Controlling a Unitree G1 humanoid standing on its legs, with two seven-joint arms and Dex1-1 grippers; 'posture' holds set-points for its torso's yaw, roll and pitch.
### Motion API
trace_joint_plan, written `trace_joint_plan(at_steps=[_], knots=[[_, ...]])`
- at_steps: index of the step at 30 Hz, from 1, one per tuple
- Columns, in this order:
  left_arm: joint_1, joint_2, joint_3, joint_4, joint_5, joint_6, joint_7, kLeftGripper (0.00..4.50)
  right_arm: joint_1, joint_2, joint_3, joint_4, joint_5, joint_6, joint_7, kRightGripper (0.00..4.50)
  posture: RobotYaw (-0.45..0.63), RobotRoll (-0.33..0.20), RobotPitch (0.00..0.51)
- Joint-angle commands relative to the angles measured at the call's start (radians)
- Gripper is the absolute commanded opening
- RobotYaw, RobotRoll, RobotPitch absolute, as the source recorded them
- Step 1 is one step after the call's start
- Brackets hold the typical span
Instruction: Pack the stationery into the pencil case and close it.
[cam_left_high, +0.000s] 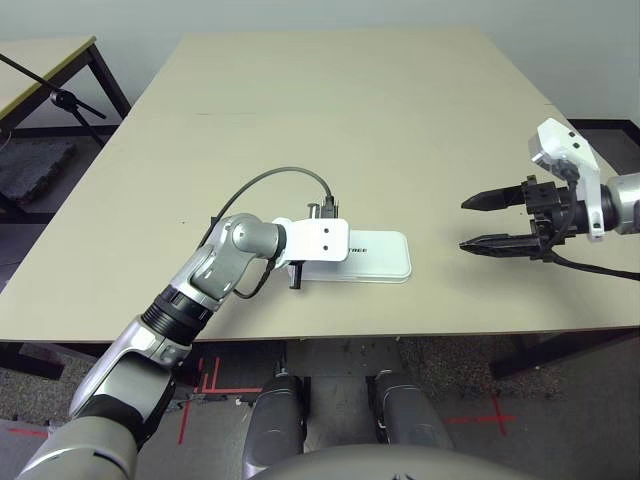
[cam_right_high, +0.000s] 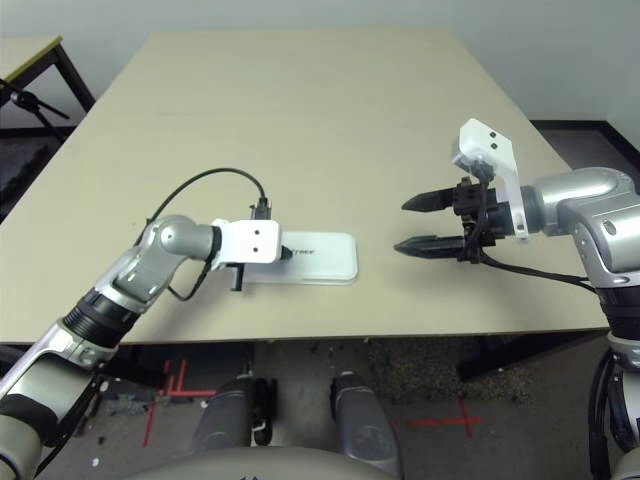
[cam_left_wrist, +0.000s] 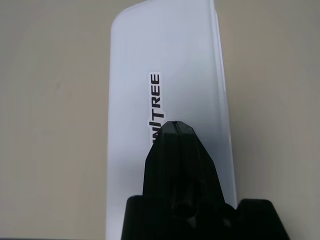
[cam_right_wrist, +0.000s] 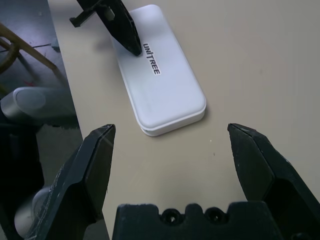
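Note:
The white pencil case (cam_left_high: 380, 257) lies flat near the table's front edge with its lid down and the dark logo text (cam_right_wrist: 151, 59) facing up. The marker, the pale bar and the small metal piece are out of view. My left gripper (cam_right_high: 288, 252) is shut, and its joined fingertips (cam_left_wrist: 175, 126) rest on the lid at the case's left part, by the logo. My right gripper (cam_left_high: 465, 223) hovers open to the right of the case, apart from it, with nothing between its fingers (cam_right_wrist: 100, 150).
A black cable (cam_left_high: 285, 173) loops over the table behind my left wrist. The wide beige table (cam_left_high: 330, 110) stretches bare behind the case. A second table (cam_left_high: 40, 55) and a black stand (cam_left_high: 65, 98) are at the far left.

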Motion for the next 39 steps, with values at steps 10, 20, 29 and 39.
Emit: trace_joint_plan(at_steps=[10,20,29,39], knots=[[-0.093,-0.130,0.504,0.378,-0.184,0.017,0.512,3.27,-0.014,0.332,-0.245,0.338,-0.044,-0.252,-0.476,4.50,-0.10,0.000,0.112],[-0.198,-0.022,0.793,0.789,-0.258,-0.199,0.849,4.48,-0.102,0.481,-0.438,0.735,-0.164,-0.688,-1.030,4.50,-0.09,0.000,0.119],[-0.190,-0.020,0.844,0.906,-0.283,-0.326,0.947,4.48,-0.163,0.458,-0.496,1.020,-0.201,-0.926,-1.274,4.50,-0.11,0.000,0.138],[-0.189,-0.034,0.836,0.913,-0.285,-0.344,0.964,4.48,-0.174,0.477,-0.479,1.023,-0.199,-0.941,-1.229,4.50,-0.12,0.000,0.158]])
